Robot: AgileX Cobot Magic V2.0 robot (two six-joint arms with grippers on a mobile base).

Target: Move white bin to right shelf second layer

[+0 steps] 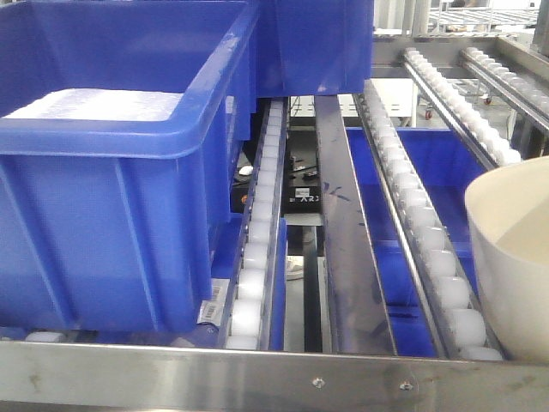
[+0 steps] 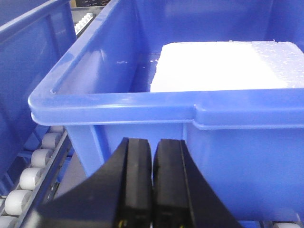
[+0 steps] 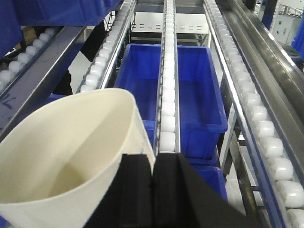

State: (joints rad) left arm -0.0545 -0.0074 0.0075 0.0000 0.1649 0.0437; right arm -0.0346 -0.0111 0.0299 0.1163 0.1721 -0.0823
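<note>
The white bin [image 1: 515,249] is at the right edge of the front view, over the roller rails [image 1: 420,215] of the right shelf second layer, just behind its steel front lip [image 1: 274,378]. In the right wrist view the white bin [image 3: 71,152] fills the lower left, and my right gripper [image 3: 153,164] is shut and empty at its outer wall. Whether the bin's base touches the rollers is hidden. My left gripper [image 2: 153,147] is shut and empty, close in front of a blue crate [image 2: 190,109].
A large blue crate [image 1: 103,137] holding a white foam block [image 2: 218,66] sits on the left rollers. Another blue crate [image 1: 317,43] stands behind it. More blue crates [image 3: 190,90] lie on the level below the rails [image 3: 168,95].
</note>
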